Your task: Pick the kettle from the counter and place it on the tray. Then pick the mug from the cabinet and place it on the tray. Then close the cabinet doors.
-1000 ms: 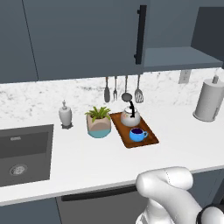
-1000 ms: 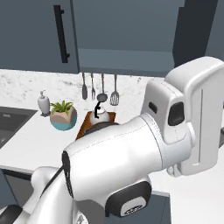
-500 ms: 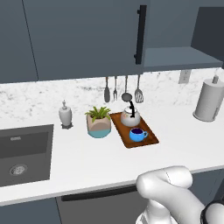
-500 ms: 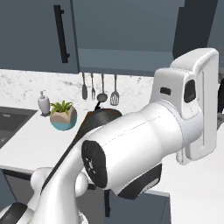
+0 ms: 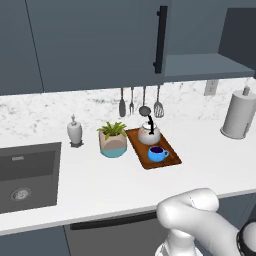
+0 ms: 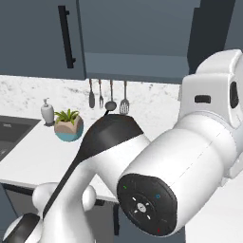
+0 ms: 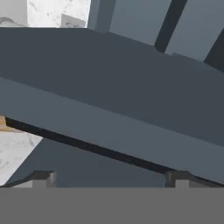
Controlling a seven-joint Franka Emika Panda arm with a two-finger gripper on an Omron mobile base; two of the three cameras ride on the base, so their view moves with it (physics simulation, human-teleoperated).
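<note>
The kettle and the blue mug both sit on the brown tray — kettle at the back, mug in front. The tray rests on the white bench, just beside a potted plant. Above, the cabinet stands open on its right side. My hand — fingers wide apart, gripping nothing — faces a slate-blue cabinet door up close.

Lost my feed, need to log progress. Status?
Gripper open, empty, facing the cabinet. Kettle and mug both on tray. Cabinet door not fully shut. Nothing blocking.
</note>
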